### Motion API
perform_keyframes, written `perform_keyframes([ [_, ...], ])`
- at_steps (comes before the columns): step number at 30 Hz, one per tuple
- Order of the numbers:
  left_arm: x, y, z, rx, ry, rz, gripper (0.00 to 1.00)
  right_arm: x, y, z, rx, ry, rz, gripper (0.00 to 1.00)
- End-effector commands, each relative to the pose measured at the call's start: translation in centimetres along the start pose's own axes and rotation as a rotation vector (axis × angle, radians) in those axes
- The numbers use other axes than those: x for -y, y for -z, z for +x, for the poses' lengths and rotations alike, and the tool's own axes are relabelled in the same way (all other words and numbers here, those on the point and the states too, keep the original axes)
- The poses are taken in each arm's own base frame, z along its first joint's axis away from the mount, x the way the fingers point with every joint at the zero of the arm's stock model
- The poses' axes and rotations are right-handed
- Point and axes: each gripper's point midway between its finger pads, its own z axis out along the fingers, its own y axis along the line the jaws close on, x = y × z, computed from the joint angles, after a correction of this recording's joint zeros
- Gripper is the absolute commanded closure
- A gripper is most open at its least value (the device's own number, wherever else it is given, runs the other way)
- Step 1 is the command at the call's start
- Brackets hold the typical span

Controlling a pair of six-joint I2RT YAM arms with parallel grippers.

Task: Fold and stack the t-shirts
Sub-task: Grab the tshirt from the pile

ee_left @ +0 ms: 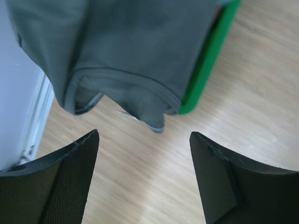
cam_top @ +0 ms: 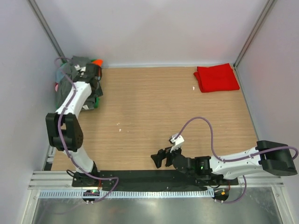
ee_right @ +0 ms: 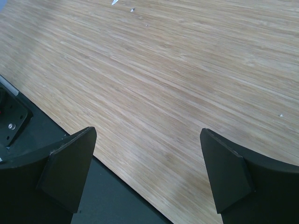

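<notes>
A dark charcoal-grey t-shirt [cam_top: 77, 63] lies heaped in the green basket at the far left corner, with an orange one [cam_top: 97, 61] and a bit of pink [cam_top: 56, 86] showing beside it. In the left wrist view the grey t-shirt [ee_left: 135, 51] hangs over the basket's rim, hem down to the table. My left gripper [cam_top: 93, 74] hovers over it, open and empty [ee_left: 144, 135]. A folded bright red t-shirt [cam_top: 216, 77] lies at the far right. My right gripper [cam_top: 161, 157] is open and empty [ee_right: 148, 133], low over bare wood near the front edge.
The green plastic basket [ee_left: 205, 70] stands against the left wall [cam_top: 96, 103]. A black strip [ee_right: 107, 196] runs along the table's near edge under my right gripper. Grey walls close in the left, back and right sides. Small white specks [cam_top: 118, 125] lie on the wood.
</notes>
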Motion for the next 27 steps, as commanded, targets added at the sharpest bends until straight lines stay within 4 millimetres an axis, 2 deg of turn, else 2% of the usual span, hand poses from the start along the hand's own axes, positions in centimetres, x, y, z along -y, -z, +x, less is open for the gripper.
perform_keyframes([
  [1, -6.1, 1.4, -4.0, 0.135, 0.315, 0.047, 0.21, -1.8, -0.2, -2.0, 0.055, -0.044, -0.03, 0.0],
  [2, -6.7, 0.6, -3.0, 0.111, 0.336, 0.059, 0.22, -1.7, -0.2, -2.0, 0.056, -0.043, -0.033, 0.0],
  [3, -8.3, 0.0, -2.8, 0.098, 0.374, 0.059, 0.23, -1.7, -0.2, -2.0, 0.057, -0.044, -0.034, 0.0],
  [6, -9.9, -1.3, -1.7, 0.072, 0.395, 0.043, 0.21, -1.9, -0.2, -2.0, 0.058, -0.041, -0.041, 0.0],
  [12, -10.7, -3.7, -1.1, 0.036, 0.411, -0.006, 0.17, -2.1, -0.3, -1.8, 0.048, -0.028, -0.045, 0.0],
  [19, -10.9, -7.1, -0.7, -0.027, 0.424, -0.017, 0.2, -2.1, -0.2, -1.8, 0.047, -0.028, -0.052, 0.0],
  [22, -11.0, -8.3, -0.7, -0.054, 0.441, 0.003, 0.46, -2.0, -0.2, -1.8, 0.047, -0.029, -0.051, 0.0],
  [23, -11.0, -8.4, -0.8, -0.054, 0.444, 0.006, 0.6, -2.1, -0.2, -1.8, 0.047, -0.03, -0.053, 0.0],
  [25, -11.0, -8.7, -0.7, -0.062, 0.443, 0.005, 0.71, -2.0, -0.2, -1.8, 0.047, -0.029, -0.051, 0.0],
  [26, -10.9, -8.7, -0.7, -0.063, 0.445, 0.009, 0.84, -2.1, -0.2, -1.7, 0.047, -0.029, -0.053, 0.0],
  [27, -10.7, -8.7, -0.7, -0.062, 0.444, 0.015, 0.92, -2.1, -0.3, -1.8, 0.047, -0.031, -0.051, 0.0],
])
